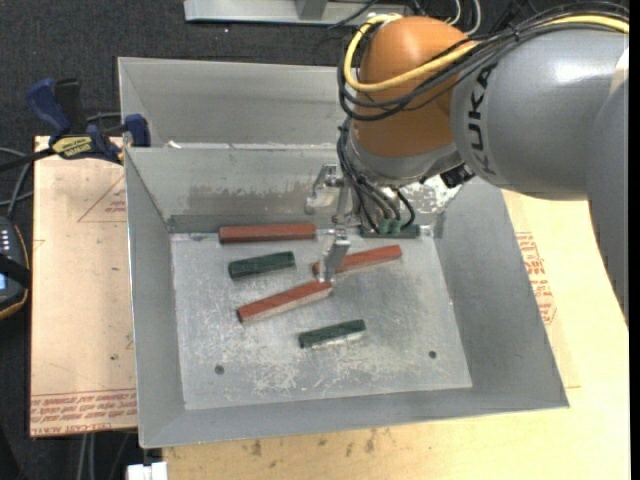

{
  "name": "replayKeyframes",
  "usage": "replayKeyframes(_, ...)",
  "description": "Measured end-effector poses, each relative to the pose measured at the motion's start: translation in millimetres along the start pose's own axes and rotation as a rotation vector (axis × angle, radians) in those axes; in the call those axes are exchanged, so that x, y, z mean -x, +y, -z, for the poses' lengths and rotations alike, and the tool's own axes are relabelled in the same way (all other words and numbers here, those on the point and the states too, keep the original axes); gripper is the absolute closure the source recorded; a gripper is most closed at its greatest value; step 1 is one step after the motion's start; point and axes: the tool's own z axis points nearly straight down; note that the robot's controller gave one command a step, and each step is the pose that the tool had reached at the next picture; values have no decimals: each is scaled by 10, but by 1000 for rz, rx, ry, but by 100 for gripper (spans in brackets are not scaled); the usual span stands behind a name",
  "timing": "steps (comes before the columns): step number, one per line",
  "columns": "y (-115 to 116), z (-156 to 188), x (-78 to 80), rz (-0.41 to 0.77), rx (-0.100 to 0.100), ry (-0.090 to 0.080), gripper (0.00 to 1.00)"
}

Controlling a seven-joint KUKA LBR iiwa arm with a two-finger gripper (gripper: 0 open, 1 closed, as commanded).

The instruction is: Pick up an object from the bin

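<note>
Hung at frame centre with fingers (337, 246) spread wide beside a red-brown bar (372, 257) (stiff, light; likely best pinched across its width).

Left green bar (261, 265) and front green bar (331, 335) lie apart.

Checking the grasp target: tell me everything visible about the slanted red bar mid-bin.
The red bar is long, thin, reddish-brown and straight-edged, and it looks rigid and matte. It lies flat on the floor of the bin near the middle, slanted, with its right end farther up the view, just below the end effector. Whether they touch is unclear.
</note>
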Motion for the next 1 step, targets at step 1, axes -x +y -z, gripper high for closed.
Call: replayKeyframes(1,0,0,0,0,0,0,0)
